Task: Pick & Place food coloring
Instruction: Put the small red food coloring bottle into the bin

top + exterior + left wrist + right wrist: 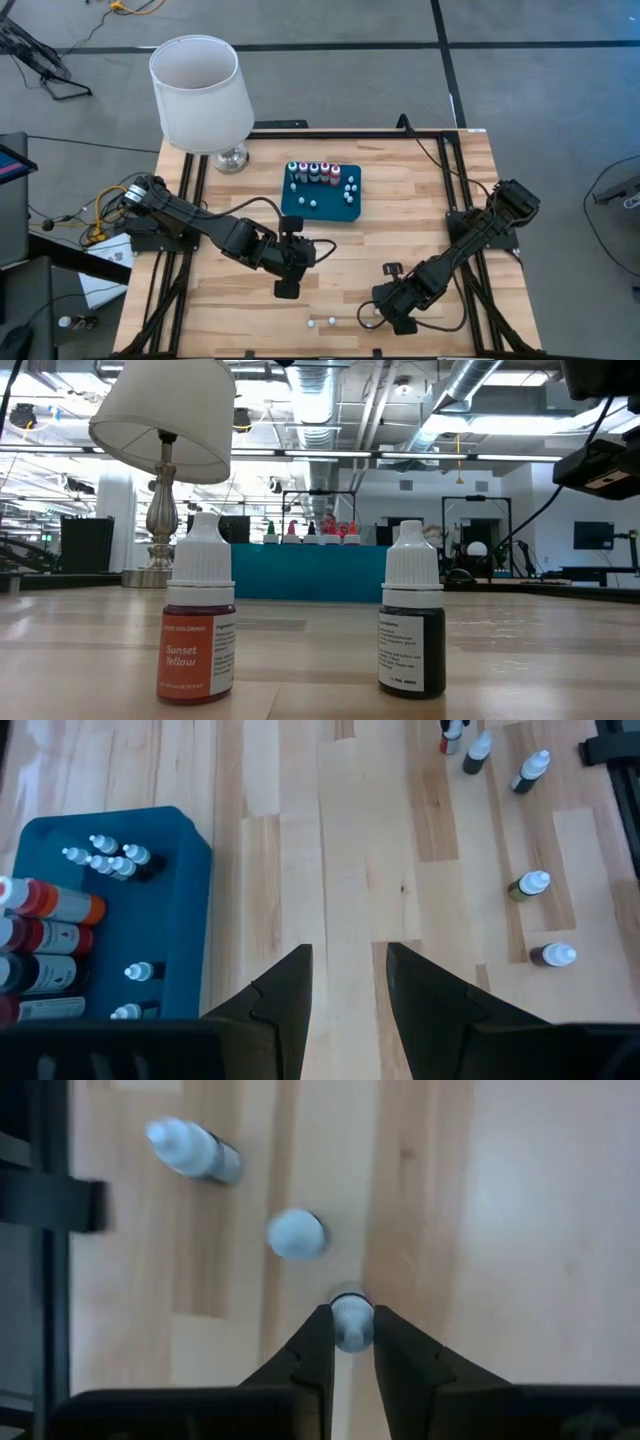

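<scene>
White cap of a food coloring bottle (351,1323) sits squarely between the right gripper's (351,1342) jaws; the jaws stand close on either side of it, touching or all but touching, so read as clamped on the bottle. Bottle stands upright on the wood worktop (420,200), long axis vertical, and the jaws come at it from above along that axis. In the high view this right gripper (392,312) is low at the near edge, right of centre.

Two more loose bottles (296,1234) stand just beyond the gripped one, near but apart from it. Others stand in the teal tray (322,207) at the far middle, well apart from the right gripper, lying far and to its left. A lift and a carry that way looks like the coming move.

Left gripper (286,287) hangs mid-worktop, nearer the tray than the right one; its jaws are apart with bare wood between them, holding nothing.

Low view: orange-bodied bottle (197,622) reads "Sunset Yellow"; dark bottle (412,623) beside it carries small print, not legible. White-shaded lamp (200,95) at the far left.
</scene>
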Tool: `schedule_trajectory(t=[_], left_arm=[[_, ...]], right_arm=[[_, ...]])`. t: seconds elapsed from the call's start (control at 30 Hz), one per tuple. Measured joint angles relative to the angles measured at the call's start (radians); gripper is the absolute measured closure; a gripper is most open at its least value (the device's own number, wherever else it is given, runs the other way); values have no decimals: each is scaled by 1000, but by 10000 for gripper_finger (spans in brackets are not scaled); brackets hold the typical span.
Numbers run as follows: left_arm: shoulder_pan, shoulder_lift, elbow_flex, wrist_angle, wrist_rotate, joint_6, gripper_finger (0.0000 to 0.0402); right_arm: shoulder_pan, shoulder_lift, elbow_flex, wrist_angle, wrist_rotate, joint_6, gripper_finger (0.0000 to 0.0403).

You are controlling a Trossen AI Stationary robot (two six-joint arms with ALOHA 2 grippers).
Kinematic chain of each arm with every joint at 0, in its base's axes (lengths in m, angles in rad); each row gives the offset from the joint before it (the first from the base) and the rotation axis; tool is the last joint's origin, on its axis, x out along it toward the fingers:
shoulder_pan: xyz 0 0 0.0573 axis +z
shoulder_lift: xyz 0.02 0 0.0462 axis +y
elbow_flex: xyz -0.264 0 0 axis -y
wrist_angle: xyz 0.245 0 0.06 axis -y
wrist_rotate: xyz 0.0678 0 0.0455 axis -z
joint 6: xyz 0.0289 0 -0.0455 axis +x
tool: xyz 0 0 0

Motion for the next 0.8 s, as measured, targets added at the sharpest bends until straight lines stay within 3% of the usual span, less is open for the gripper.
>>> schedule_trajectory(t=[0.27,0.5,0.8], left_arm=[[0,0,0,-51,-47,-39,278],[0,0,0,-53,-61,-53,278],[-61,0,0,-106,-265,-156,278]], right_arm=[[-42,-90,-1,-118,-2,3,355],[-164,-230,-1,-223,0,-64,355],[-394,-315,41,-247,-1,-271,356]])
